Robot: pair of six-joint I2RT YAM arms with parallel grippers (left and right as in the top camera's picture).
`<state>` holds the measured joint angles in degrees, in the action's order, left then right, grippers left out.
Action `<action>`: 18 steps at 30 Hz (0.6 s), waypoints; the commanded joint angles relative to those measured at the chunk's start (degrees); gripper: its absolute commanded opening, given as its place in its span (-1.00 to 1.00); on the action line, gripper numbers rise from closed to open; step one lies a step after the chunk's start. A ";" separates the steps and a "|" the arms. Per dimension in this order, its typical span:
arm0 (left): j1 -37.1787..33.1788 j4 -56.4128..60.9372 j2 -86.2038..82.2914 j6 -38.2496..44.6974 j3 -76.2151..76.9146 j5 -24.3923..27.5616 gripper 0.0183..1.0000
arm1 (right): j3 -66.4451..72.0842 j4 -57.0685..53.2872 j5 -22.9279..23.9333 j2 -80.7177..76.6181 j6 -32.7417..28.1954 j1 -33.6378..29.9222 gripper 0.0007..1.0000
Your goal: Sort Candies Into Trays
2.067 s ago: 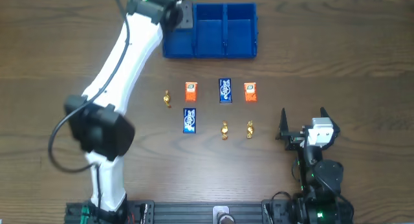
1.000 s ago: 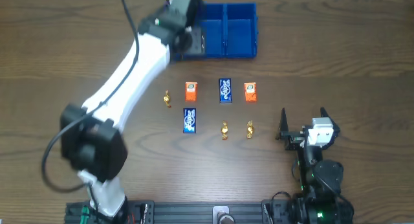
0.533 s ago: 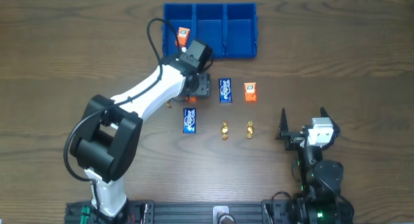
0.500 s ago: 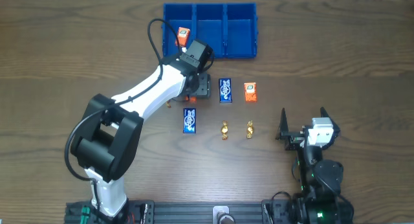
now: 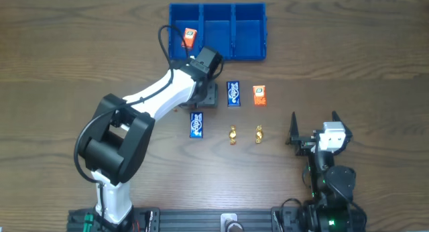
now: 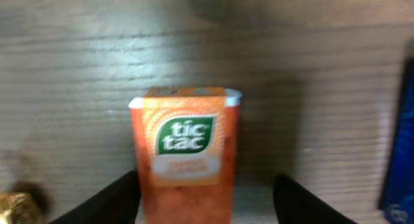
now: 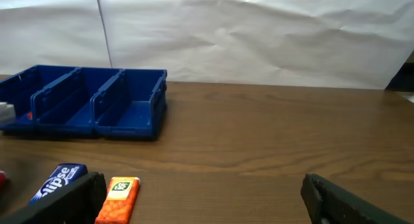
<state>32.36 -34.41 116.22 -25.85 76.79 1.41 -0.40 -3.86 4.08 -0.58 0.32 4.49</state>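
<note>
**Top view.** My left pincer [image 5: 206, 96] is low over the table [image 5: 348, 64], just short of the blue tray [image 5: 249, 32]. The tray's left compartment holds a sorted orange box [image 5: 190, 37]. My wrist hides the box I am after. A blue pack [image 5: 233, 93] lies just beside it. My right pincer [image 5: 315, 135] rests well apart, spread and empty.

**Left wrist view.**
- **Pincer and box:** The left pincer [image 6: 204, 188] is released and straddles the target orange box [image 6: 184, 153], which lies flat on the table.
- **Orientation:** The box's long axis runs straight away from me, lid end farthest. My fingers face its long sides.
- **Finding:** The box sits off-centre, close against one finger with a gap at the other.
- **Risks:**
  - Closing may shove or twist the box before it clamps.
  - A hold on the near end alone could let it pivot on lifting.
  - The gold candy [image 6: 13, 208] and the blue pack lie near my fingers and could be nudged.

**Right wrist view.** The right pincer [image 7: 200, 198] is open and holds nothing. A spare orange box [image 7: 118, 198] lies ahead of it, with the tray beyond.
</note>
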 commanded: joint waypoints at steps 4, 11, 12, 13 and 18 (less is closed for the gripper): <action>-0.20 0.44 1.18 -1.44 -1.77 -0.46 -0.25 | -0.04 -0.39 0.26 0.42 -0.81 0.33 1.00; -0.17 3.65 -0.33 -1.66 -1.73 -0.37 -0.41 | -0.04 -0.37 0.26 0.42 -0.81 0.33 1.00; -0.17 4.28 -1.81 -1.64 -1.66 -0.66 -0.39 | -0.04 -0.37 0.26 0.42 -0.81 0.33 1.00; -0.20 4.74 -3.76 -1.66 -1.57 -1.49 -0.39 | -0.04 -0.37 0.26 0.42 -0.81 0.33 1.00; -2.47 4.70 -13.94 -0.66 2.25 -8.28 -0.38 | -0.04 -0.39 0.26 0.42 -0.81 0.33 1.00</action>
<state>32.05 -29.98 109.89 -27.18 75.31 -1.56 -0.40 -3.84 4.08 -0.58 0.32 4.49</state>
